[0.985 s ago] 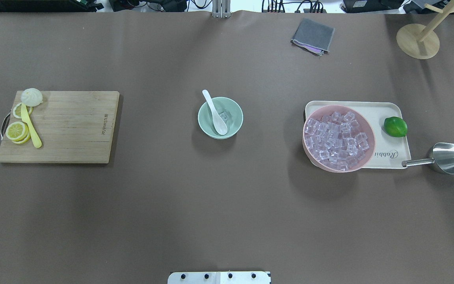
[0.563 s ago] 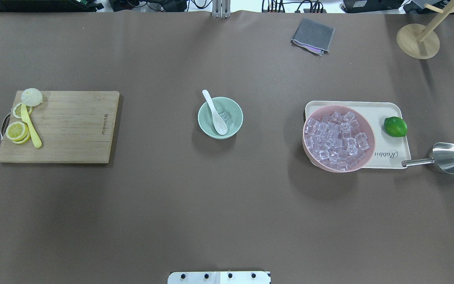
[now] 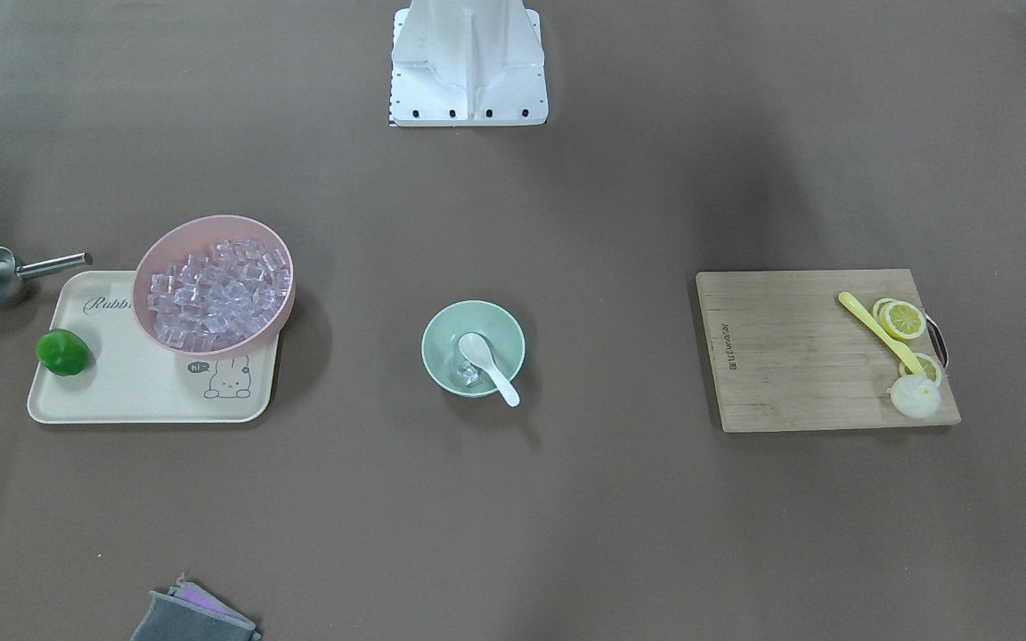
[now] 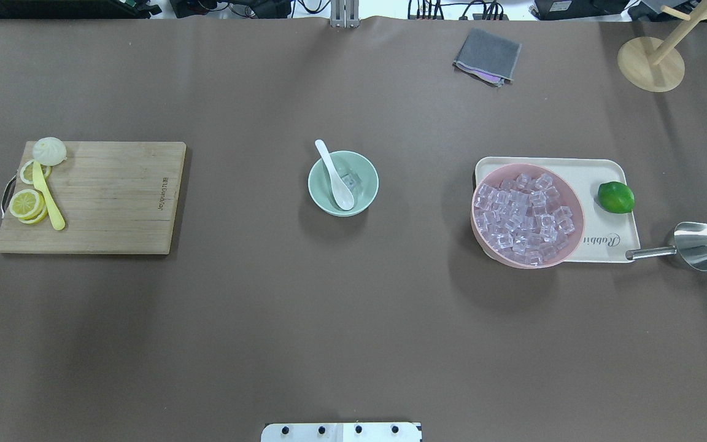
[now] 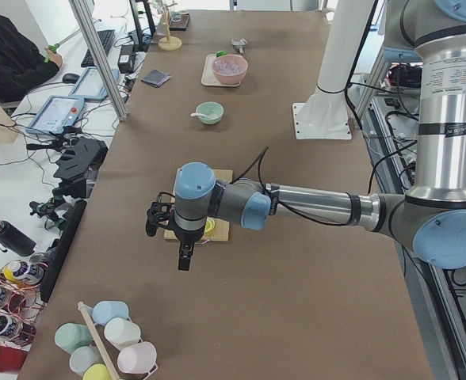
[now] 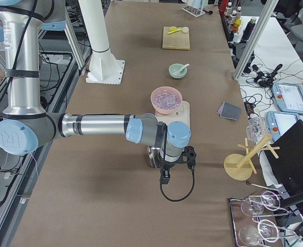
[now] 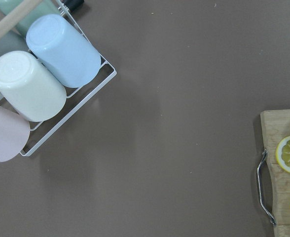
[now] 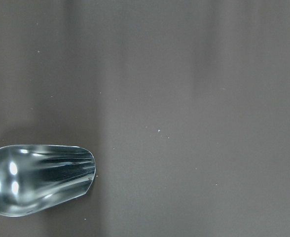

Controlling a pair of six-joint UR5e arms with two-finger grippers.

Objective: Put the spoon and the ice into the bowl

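The left arm (image 5: 217, 202) reaches high over its end of the desk (image 4: 353, 319) with its jaws pointing down. Only the side view shows them, so I cannot tell whether they are open or closed. Beneath them is bare desk. A rack of upturned cups (image 7: 61, 49) lies close on one side of them. On the other side is the handled end of the board (image 7: 283, 207), which carries lemon slices (image 7: 289, 155). The right arm (image 6: 156, 135) is stretched out over the opposite end, jaws also pointing down, and their state cannot be told either. A metal scoop (image 8: 39, 178) lies just below and beside those jaws. Past the scoop, inward from the right jaws, a tray (image 4: 599, 178) holds a lime (image 4: 615, 197) and a pink bowl (image 3: 210, 226) heaped with clear cubes (image 4: 525, 215). Farthest from both pairs of jaws, between them at mid-desk, stands the bowl (image 4: 368, 187). The spoon (image 4: 334, 175) rests in it, scoop down inside, its handle slanting out over the rim on the side away from me. The ice (image 4: 351, 181) lies on the bowl's floor, right beside the spoon's scoop.
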